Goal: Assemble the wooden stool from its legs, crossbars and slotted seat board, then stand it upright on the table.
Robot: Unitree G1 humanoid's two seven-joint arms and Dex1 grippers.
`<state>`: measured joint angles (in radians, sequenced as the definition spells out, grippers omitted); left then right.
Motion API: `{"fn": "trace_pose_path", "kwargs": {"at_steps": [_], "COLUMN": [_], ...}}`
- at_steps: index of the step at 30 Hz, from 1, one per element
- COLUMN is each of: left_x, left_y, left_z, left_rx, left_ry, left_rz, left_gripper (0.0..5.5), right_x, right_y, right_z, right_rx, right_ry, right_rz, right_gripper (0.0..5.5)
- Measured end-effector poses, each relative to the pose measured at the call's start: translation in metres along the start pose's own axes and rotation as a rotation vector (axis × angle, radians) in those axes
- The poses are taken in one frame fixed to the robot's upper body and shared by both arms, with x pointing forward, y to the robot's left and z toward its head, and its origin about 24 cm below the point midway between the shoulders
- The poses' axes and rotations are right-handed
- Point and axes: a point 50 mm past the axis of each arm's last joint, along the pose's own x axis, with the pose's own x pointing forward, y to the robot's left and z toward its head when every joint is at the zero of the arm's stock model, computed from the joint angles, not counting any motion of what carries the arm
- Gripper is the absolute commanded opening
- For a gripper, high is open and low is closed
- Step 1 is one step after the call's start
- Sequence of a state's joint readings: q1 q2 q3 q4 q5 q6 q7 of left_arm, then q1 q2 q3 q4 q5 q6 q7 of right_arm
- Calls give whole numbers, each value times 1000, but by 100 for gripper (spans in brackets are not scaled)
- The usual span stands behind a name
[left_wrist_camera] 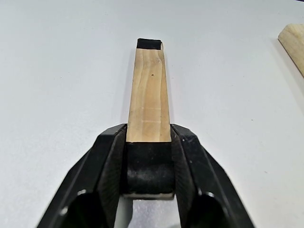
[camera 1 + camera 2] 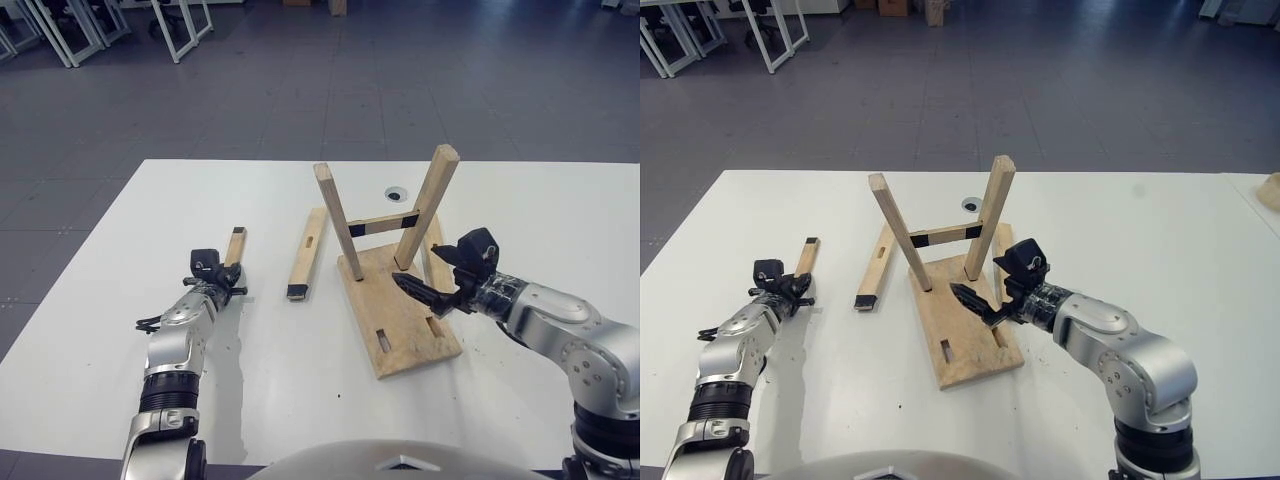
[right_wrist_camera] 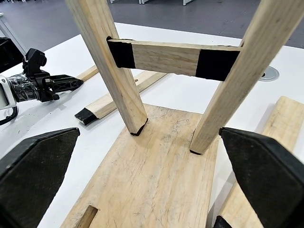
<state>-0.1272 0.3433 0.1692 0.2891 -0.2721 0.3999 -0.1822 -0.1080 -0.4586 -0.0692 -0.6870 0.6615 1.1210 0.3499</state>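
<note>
- Left gripper (image 1: 148, 137): clamped on the black-taped near end of the loose crossbar (image 1: 148, 92). The fingers (image 1: 111, 166) press both sides of it.
- The loose crossbar lies flat on the table (image 2: 540, 220), out on my left side. Its far end is also taped black and points away from me.
- Right gripper (image 2: 418, 270): jaws wide apart and gripping nothing. It hovers well above the right-hand part of the seat board (image 2: 400, 320), just in front of the right leg. The lower finger doesn't touch the board.
- The seat board lies flat near table centre, angled with its near end towards my right. Two empty slots (image 2: 385, 341) show at the near end.
- Two legs stand up from the far end of the board, the left leg (image 2: 338, 220) and the right leg (image 2: 427, 205). Their tops splay apart.
- A fitted crossbar (image 3: 166, 57) with black tape at both ends bridges the two legs partway up.
- A slotted leg (image 2: 305, 255) lies loose on the table between the loose crossbar and the seat board, apart from both. Its near end is black.
- Another wooden strip (image 3: 280, 123) lies flat along the board's right edge, partly hidden behind the right gripper.
- A round cable grommet (image 2: 398, 192) sits in the tabletop behind the legs.
</note>
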Motion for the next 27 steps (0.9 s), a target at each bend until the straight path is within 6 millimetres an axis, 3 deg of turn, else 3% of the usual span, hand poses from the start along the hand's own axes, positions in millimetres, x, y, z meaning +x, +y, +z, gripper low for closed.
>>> {"fn": "trace_pose_path", "kwargs": {"at_steps": [4,6,8,10,11,15,18,21,27], "left_x": [-4,-18,-35,-65,-75,-96,-106,-109,-116], "left_y": [-1,-15,-26,-39,-47,-75,-99,-109,-132], "left_z": [-1,0,40,85,90,75,77,77,79], "left_rx": [-23,-111,-94,2,36,118,158,186,317], "left_ry": [-57,-179,-417,-695,-742,-739,-771,-778,-818], "left_rz": [-10,-97,-163,-210,-238,-346,-450,-491,-618], "left_gripper": [133,133,133,133,133,133,133,133,133], "right_x": [1,-1,-2,0,1,4,13,24,42], "right_y": [-1,-6,-9,-9,-6,5,15,21,27], "right_z": [4,7,9,20,28,49,70,82,83], "right_rx": [-9,44,145,281,326,466,513,537,582], "right_ry": [-9,-38,-77,-168,-210,-309,-340,-326,-284], "right_rz": [1,-10,3,65,112,276,381,425,454], "right_gripper": [550,550,550,550,550,550,550,550,550]}}
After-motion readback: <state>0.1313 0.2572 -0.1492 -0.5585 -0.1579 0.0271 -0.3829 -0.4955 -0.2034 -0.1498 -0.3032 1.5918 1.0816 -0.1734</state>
